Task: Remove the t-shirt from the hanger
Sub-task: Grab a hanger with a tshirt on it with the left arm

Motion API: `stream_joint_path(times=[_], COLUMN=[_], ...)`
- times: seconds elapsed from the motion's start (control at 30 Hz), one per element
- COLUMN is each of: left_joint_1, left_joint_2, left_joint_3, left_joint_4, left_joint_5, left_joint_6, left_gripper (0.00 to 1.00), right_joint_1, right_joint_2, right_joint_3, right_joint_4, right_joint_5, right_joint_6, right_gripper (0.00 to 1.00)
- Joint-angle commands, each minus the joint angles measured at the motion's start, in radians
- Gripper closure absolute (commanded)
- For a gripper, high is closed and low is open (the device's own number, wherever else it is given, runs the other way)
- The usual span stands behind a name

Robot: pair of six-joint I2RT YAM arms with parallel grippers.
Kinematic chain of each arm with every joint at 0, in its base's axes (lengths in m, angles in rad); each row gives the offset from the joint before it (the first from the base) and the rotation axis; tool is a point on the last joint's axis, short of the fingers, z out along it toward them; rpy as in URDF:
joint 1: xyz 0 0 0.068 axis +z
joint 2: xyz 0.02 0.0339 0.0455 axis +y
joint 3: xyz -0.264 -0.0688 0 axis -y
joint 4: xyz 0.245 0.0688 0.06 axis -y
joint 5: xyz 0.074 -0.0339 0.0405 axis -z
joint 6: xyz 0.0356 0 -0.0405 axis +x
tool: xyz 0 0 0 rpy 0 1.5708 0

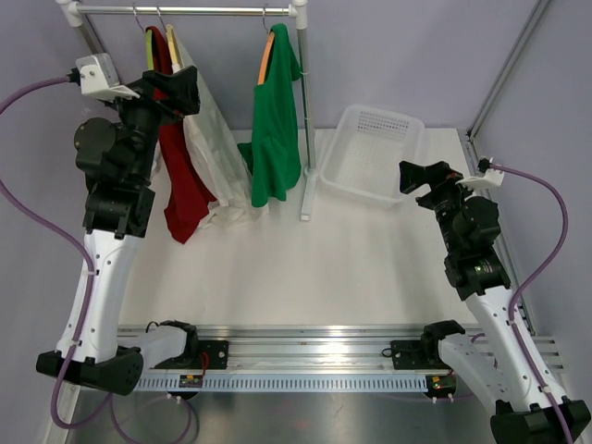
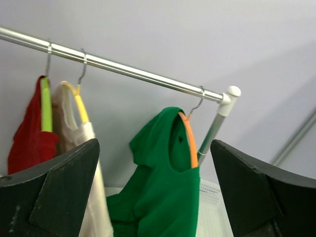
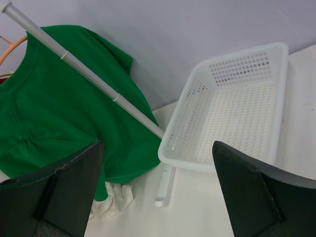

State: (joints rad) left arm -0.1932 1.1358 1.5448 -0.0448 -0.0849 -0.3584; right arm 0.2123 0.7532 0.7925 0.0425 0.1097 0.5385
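Three garments hang from rail (image 1: pixel 185 10) at 12 o'clock: red shirt (image 1: pixel 185 185), white garment (image 1: pixel 217 157), green t-shirt (image 1: pixel 276 129) on orange hanger (image 2: pixel 189 140). Left gripper (image 1: pixel 185 92), 10 o'clock, jaws wide, empty, beside red shirt. Right gripper (image 1: pixel 421 176), 3 o'clock, jaws wide, empty, near basket (image 1: pixel 370 157). Step: approach, nothing grasped yet. Next move likely calls for pinching shirt's shoulder, sliding it off hanger.

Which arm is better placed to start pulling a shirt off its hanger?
Left. Its open end effector is up near the rail, right by the red t-shirt and white t-shirt. The right end effector, also open, sits low beside the basket, apart from the shirts.
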Motion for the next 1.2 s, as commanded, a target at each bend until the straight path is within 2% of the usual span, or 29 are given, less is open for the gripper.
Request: stream_joint_path(times=[0.0, 0.1, 0.23, 0.33, 0.47, 0.7, 0.93, 1.17], left_joint_1=[0.000, -0.008, -0.040, -0.093, -0.144, -0.150, -0.152, -0.160], left_joint_2=[0.021, 0.025, 0.106, 0.163, 0.278, 0.490, 0.625, 0.676], left_joint_3=[-0.009, -0.014, 0.052, 0.121, 0.234, 0.571, 0.724, 0.732], left_joint_4=[0.103, 0.118, 0.082, 0.048, -0.024, -0.243, -0.297, -0.261], left_joint_5=[0.135, 0.151, 0.168, 0.130, 0.014, 0.027, 0.073, 0.074], left_joint_6=[-0.025, -0.022, -0.007, 0.033, 0.088, 0.093, 0.096, 0.136], left_gripper=[0.01, 0.01, 0.01, 0.01, 0.01, 0.01, 0.05, 0.08], right_joint_1=[0.002, 0.002, 0.002, 0.002, 0.002, 0.002, 0.002, 0.002], right_joint_2=[0.008, 0.020, 0.057, 0.081, 0.098, 0.121, 0.104, 0.104], right_joint_3=[0.031, 0.022, 0.034, 0.063, 0.070, 0.091, 0.080, 0.076], right_joint_4=[0.085, 0.108, 0.115, 0.108, 0.126, 0.126, 0.126, 0.129], right_joint_5=[0.008, 0.018, 0.005, -0.024, -0.062, -0.096, -0.093, -0.097], right_joint_6=[0.028, 0.032, 0.031, 0.029, 0.032, 0.014, 0.012, 0.017], right_gripper=[0.01, 0.00, 0.00, 0.00, 0.00, 0.01, 0.01, 0.00])
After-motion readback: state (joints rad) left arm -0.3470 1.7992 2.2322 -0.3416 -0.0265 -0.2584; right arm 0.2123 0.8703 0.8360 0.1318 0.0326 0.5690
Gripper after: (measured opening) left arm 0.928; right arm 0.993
